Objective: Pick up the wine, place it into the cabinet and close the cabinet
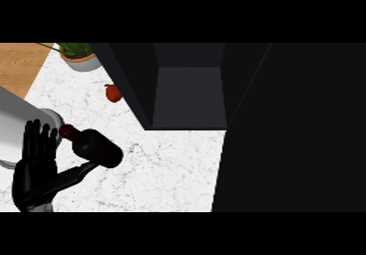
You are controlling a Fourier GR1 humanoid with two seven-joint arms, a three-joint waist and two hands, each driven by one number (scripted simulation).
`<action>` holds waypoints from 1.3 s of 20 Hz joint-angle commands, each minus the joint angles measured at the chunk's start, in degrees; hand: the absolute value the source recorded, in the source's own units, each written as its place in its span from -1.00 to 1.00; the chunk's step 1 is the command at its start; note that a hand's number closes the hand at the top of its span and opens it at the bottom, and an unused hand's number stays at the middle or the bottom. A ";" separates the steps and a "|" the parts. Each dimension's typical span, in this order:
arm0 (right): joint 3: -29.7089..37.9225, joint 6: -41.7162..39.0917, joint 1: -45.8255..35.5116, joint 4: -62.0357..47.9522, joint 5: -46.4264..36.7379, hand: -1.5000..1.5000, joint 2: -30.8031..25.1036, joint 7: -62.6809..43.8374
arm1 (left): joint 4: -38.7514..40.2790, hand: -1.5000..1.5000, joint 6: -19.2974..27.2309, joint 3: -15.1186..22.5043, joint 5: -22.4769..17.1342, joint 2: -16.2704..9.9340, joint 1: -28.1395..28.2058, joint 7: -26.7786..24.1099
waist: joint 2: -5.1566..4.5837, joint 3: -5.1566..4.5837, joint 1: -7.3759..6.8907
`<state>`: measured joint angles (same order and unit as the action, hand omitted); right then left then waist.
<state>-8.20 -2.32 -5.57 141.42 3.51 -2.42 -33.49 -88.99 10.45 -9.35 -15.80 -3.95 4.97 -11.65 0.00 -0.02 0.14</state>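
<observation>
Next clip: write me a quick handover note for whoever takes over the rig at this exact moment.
Left hand: open, fingers up, beside the wine bottle, thumb toward it; not gripping.
Right hand: not in view.
Wine bottle: on the marble counter, left of the cabinet, whose door stands open.
Done: nothing visibly completed.
Left: grasp bottle, place in cabinet, close door.

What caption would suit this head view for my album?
Robot's left hand, open, beside a dark wine bottle standing on the marble counter before an open cabinet.
</observation>
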 commanded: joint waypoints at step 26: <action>0.67 -1.04 2.69 7.99 3.65 -1.00 -0.15 -3.35 | 54.53 -1.00 -21.84 -8.01 -5.15 -1.31 -17.46 -31.51 | -0.03 -0.03 0.44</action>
<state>-8.06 -3.43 -4.93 142.27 3.16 -2.42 -33.84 -39.97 -8.25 -16.48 -19.98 -4.38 -9.27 -41.48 -0.05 -0.05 0.44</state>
